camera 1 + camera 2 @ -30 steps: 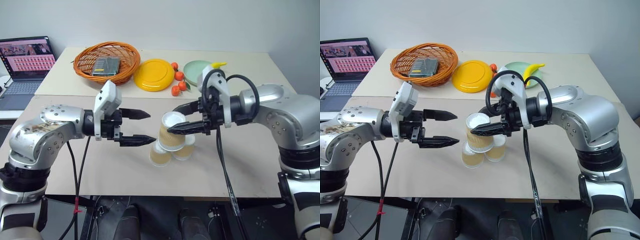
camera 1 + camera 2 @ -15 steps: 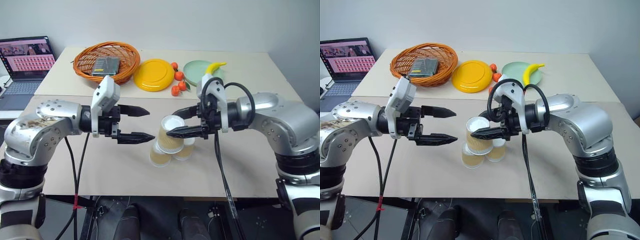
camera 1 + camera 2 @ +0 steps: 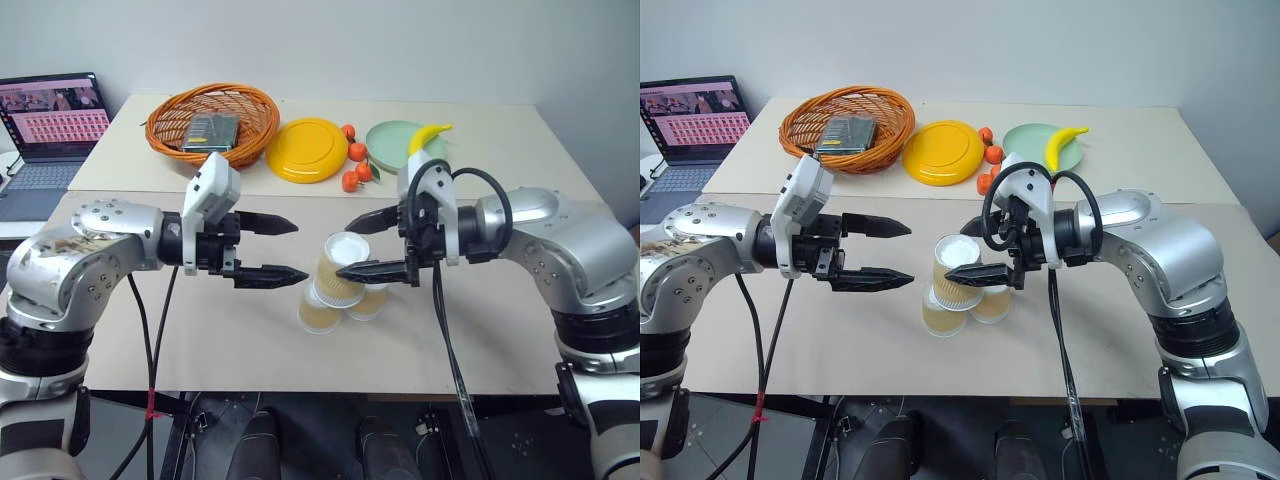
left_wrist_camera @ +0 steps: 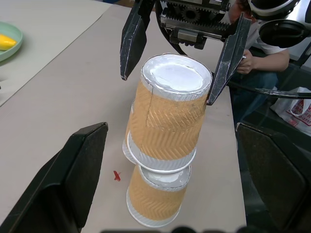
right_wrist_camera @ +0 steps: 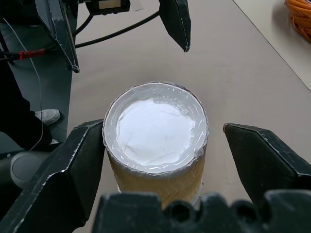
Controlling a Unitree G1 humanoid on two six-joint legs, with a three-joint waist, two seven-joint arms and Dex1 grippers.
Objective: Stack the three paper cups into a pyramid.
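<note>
Three paper cups stand as a pyramid at the table's middle. Two lower cups (image 3: 318, 315) (image 3: 368, 303) sit side by side, base up. The top cup (image 4: 165, 121) rests on them, its white base upward and its tan side slightly leaning. My right gripper (image 3: 345, 247) is open around the top cup; one of its fingers (image 5: 73, 170) is close against the cup's side and the other stands apart. My left gripper (image 3: 298, 252) hovers open just left of the stack, pointing at it and holding nothing.
At the back of the table are an orange wicker basket (image 3: 165, 125) with a dark packet, a yellow plate (image 3: 307, 150), several tangerines (image 3: 355, 165) and a green plate (image 3: 390, 138) with a banana (image 3: 428, 135). A laptop (image 3: 55, 125) is at the far left.
My right gripper, shut on the top cup before, has opened and let it go onto the two lower cups. The left gripper stays open beside the stack.
</note>
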